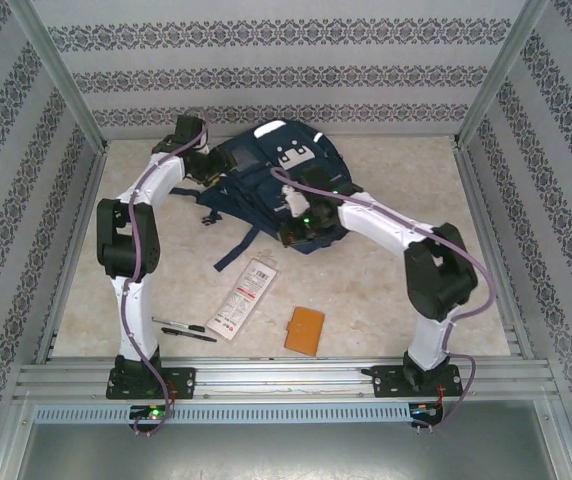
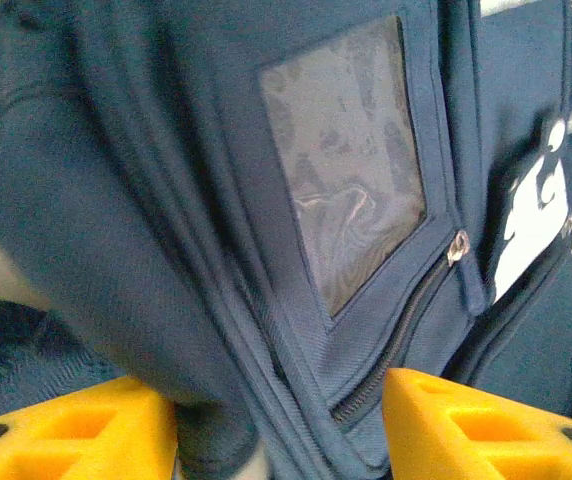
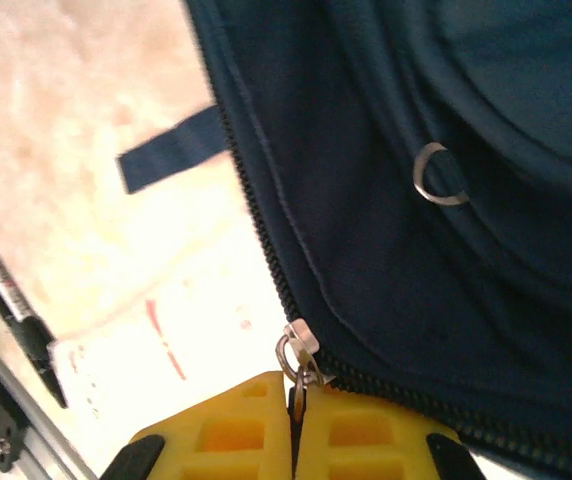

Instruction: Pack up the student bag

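Observation:
The student bag point(image 1: 266, 165), navy with white patches, lies at the back middle of the table. My left gripper point(image 1: 209, 166) is at its left side. In the left wrist view the yellow fingers point(image 2: 76, 430) of the left gripper point(image 2: 278, 432) stand wide apart, open, with a fold of the bag point(image 2: 166, 200) and a zip line lying between them. A clear window pocket point(image 2: 346, 160) is just beyond. My right gripper point(image 1: 296, 222) is at the bag's front edge. My right gripper point(image 3: 296, 405) is shut on the metal zipper pull point(image 3: 298, 362) of the bag point(image 3: 416, 300).
On the table in front of the bag lie a white flat package point(image 1: 243, 297), a black pen, a light pen with a black cap and an orange booklet point(image 1: 304, 329). A loose strap point(image 1: 234, 250) trails toward them. Patterned walls enclose the table on three sides.

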